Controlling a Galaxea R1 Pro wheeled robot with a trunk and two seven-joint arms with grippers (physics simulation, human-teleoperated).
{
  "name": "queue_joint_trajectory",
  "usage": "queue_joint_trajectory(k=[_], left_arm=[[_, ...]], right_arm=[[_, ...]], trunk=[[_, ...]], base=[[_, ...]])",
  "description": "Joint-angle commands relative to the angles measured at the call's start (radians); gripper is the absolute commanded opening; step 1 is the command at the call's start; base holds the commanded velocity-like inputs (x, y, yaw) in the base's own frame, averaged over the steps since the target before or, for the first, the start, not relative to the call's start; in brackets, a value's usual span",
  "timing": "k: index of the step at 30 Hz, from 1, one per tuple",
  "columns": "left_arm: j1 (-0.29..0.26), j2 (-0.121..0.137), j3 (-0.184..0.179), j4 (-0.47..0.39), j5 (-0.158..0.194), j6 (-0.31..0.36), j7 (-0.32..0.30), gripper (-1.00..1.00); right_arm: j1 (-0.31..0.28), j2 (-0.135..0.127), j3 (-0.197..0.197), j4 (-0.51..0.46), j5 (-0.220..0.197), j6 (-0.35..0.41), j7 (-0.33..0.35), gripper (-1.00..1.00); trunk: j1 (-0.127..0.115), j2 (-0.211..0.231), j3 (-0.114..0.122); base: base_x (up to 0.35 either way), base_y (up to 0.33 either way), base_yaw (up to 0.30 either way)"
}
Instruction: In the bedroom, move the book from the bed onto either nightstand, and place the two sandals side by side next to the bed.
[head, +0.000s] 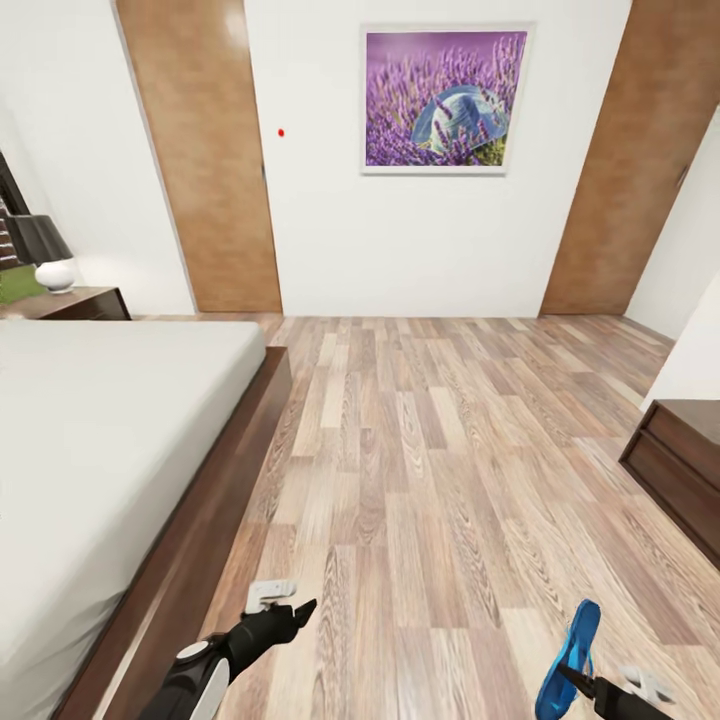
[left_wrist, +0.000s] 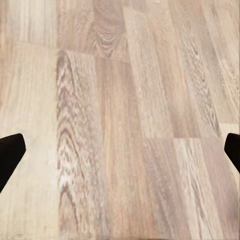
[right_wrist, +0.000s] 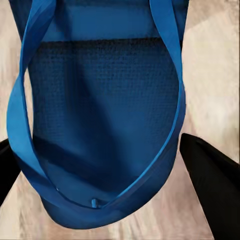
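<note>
— Where, now, is the sandal (head: 570, 660)?
— Hanging upright in the right pincer (head: 578, 682), clenched on it, near right; bed (head: 120, 430) lies left. Left pincer (head: 300, 612) released, nearer the bed.

Left end effector (head: 300, 612) low, fingers spread, empty; right end effector (head: 578, 680) clamped on sandal (head: 568, 662).

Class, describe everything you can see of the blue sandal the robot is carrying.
The sandal is a bright blue flat flip-flop. In the head view it is tipped up on edge above the wood floor, at the right claw, which grips its lower part. The right wrist view shows its textured, darker blue footbed and smooth blue Y-shaped straps meeting at a small toe post. A black finger sits on either side. It looks like rubber or foam.
</note>
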Motion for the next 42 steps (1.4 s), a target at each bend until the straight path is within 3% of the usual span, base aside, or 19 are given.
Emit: queue_joint_trajectory(k=[1,5,8,16,26,42], left_arm=[[0.000,0.000,-0.001,0.015,0.010,0.005,0.028,1.00],[0.000,-0.003,-0.003,0.078,0.010,-0.046,0.081,1.00],[-0.001,-0.004,-0.005,0.175,0.009,-0.152,0.108,1.00],[-0.001,-0.007,-0.005,0.260,0.009,-0.231,0.114,1.00],[-0.001,-0.009,-0.006,0.276,0.009,-0.241,0.115,1.00],[-0.001,-0.009,-0.007,0.279,0.009,-0.242,0.115,1.00]], right_arm=[[-0.001,0.000,0.009,-0.001,0.006,0.002,-0.050,-1.00],[-0.001,0.002,0.009,0.000,0.099,0.002,-0.151,-1.00],[-0.001,0.007,0.008,0.001,0.150,0.002,-0.179,-1.00],[-0.001,0.008,0.006,0.005,0.155,0.002,-0.181,-1.00],[-0.001,0.008,0.005,0.028,0.155,0.002,-0.181,-1.00],[-0.001,0.008,0.004,0.029,0.155,0.002,-0.181,-1.00]], trunk=[[-0.001,0.000,0.003],[-0.002,0.001,0.019],[-0.004,0.002,0.030],[-0.007,0.003,0.061],[-0.012,0.006,0.100],[-0.073,0.118,0.150]], base=[[0.000,0.000,0.000],[0.000,0.000,0.000],[0.000,0.000,0.000],[0.000,0.000,0.000],[0.000,0.000,0.000],[0.000,0.000,0.000]])
